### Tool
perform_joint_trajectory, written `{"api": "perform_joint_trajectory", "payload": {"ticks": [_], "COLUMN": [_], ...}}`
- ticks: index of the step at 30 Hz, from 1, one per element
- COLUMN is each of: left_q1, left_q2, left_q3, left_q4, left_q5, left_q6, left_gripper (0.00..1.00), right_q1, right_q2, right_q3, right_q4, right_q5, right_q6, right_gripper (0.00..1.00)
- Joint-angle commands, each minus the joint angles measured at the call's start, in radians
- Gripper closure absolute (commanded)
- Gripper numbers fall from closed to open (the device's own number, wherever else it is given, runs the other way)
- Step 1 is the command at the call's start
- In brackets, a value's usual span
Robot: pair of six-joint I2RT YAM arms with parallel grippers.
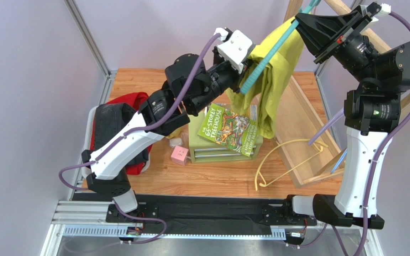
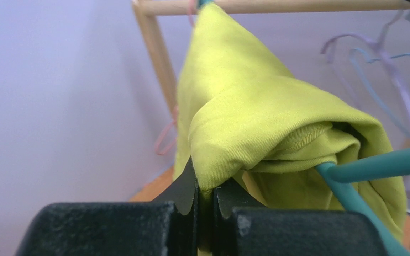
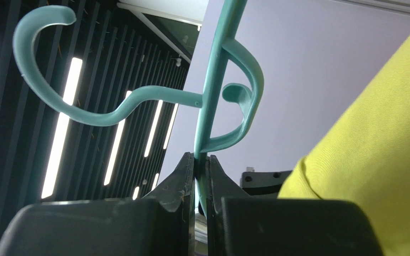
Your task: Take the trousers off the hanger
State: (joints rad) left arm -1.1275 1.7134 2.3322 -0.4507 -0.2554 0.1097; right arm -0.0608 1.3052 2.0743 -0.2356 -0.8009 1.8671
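Yellow-green trousers hang draped over a teal hanger held up in the air above the table. My left gripper is shut on a fold of that cloth. In the left wrist view the fold is pinched between the jaws of my left gripper, and the hanger's bar runs out of the cloth at the right. My right gripper is shut on the hanger. The right wrist view shows its jaws clamped on the hanger's long bar, to one side of the hook, with the trousers at the right.
A red garment and a black one lie at the table's left. A book rests on a green box, with a pink cube beside it. A yellow hanger lies by the wooden rack. A purple hanger hangs behind.
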Motion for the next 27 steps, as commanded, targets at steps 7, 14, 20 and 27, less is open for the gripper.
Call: {"api": "perform_joint_trajectory", "payload": {"ticks": [7, 14, 20, 27], "left_q1": [-0.078, -0.081, -0.081, -0.081], "left_q2": [-0.098, -0.046, -0.02, -0.029], "left_q3": [0.019, 0.111, 0.154, 0.188], "left_q4": [0.622, 0.713, 0.831, 0.925], "left_q5": [-0.378, -0.32, -0.298, -0.269], "left_q6": [0.777, 0.961, 1.061, 1.119], "left_gripper": [1.0, 1.0, 1.0, 1.0], "right_q1": [0.01, 0.01, 0.01, 0.01], "right_q2": [-0.144, -0.169, -0.237, -0.186], "right_q3": [-0.183, -0.269, -0.388, -0.277], "right_q4": [-0.08, -0.1, -0.134, -0.479], "right_q5": [0.068, 0.106, 0.196, 0.223], "right_q6": [-0.135, -0.18, -0.184, -0.344], "right_gripper": [1.0, 1.0, 1.0, 1.0]}}
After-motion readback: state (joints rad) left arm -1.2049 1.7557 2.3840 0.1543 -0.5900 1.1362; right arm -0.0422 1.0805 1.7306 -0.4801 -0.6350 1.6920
